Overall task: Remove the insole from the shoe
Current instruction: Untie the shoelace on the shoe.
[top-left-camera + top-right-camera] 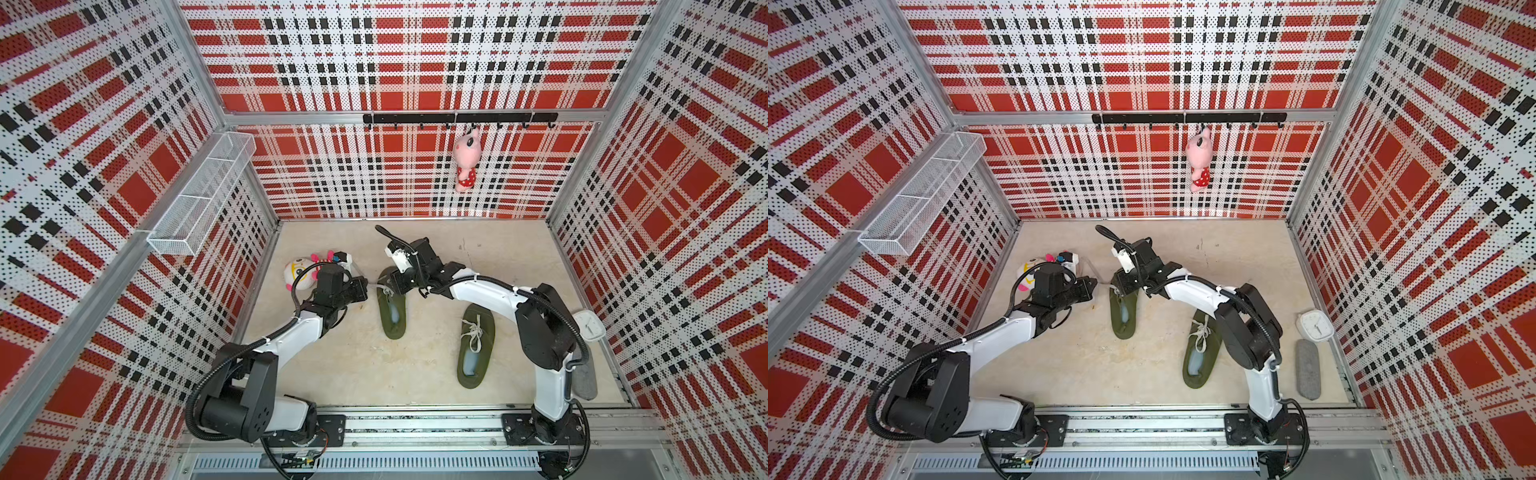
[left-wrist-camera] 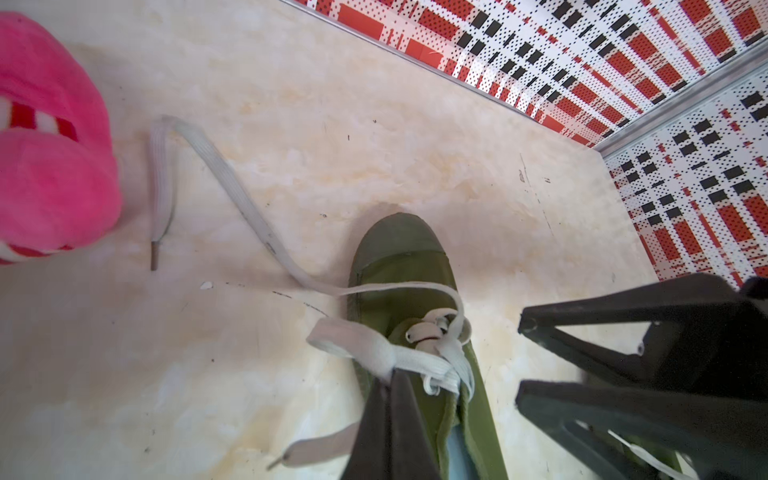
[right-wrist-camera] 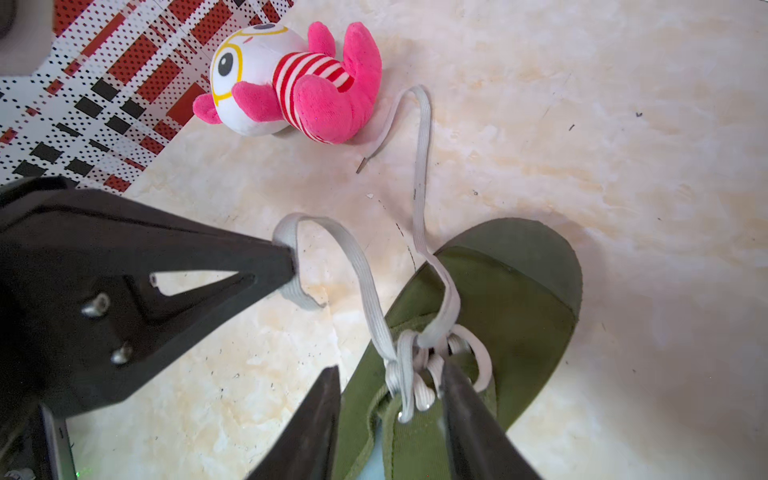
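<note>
Pink plush toy (image 3: 316,91) beside shoelace (image 3: 423,137)

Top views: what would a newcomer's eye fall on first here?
The red plaid walls grab the eye first. On the floor, the left hand pinches a white lace of the farther green shoe, the right hand open over its knot. A pink plush toy hangs at the back.
</note>
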